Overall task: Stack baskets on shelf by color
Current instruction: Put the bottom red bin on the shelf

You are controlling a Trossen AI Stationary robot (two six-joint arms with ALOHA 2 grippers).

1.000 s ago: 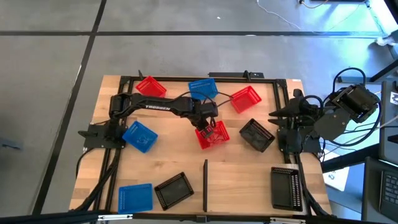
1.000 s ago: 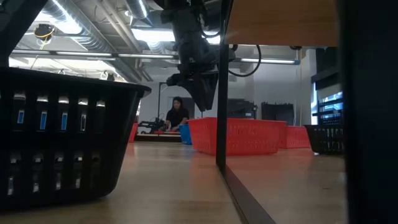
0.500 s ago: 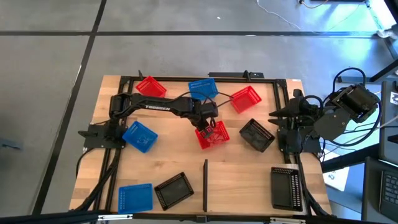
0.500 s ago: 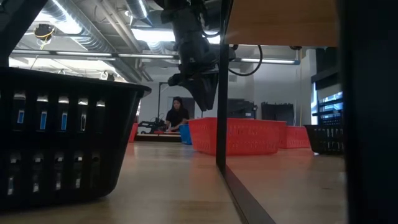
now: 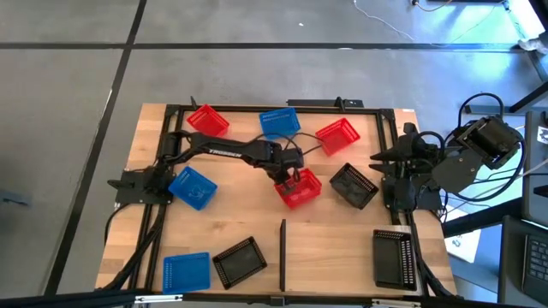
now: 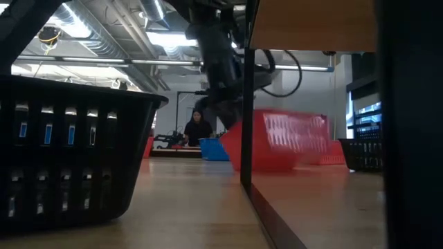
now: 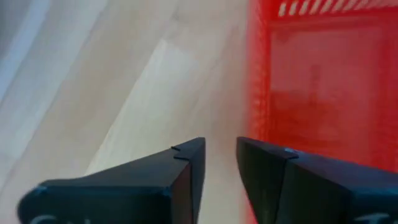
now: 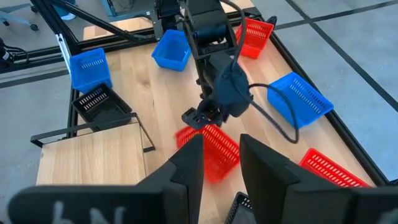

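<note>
At the table's [image 5: 145, 141] middle, the left tool [image 5: 289, 175] sits at the rim of a red basket [image 5: 301, 190], its fingers [image 7: 186, 168] a narrow gap apart; whether they grip the rim I cannot tell. That basket looks tilted in the low view. Other baskets lie scattered: red [image 5: 208, 119], blue [image 5: 280, 121], black [image 5: 354, 185]. The right tool [image 5: 383, 157] waits at the table's right edge, slightly parted and empty. The shelf [image 5: 338, 252] lies at the near edge beside a black bar [image 5: 282, 254].

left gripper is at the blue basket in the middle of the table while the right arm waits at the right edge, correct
Not quite: the left gripper is at a red basket, not a blue one, as the high view shows. The rest holds: the right gripper waits at the table's right edge.
</note>
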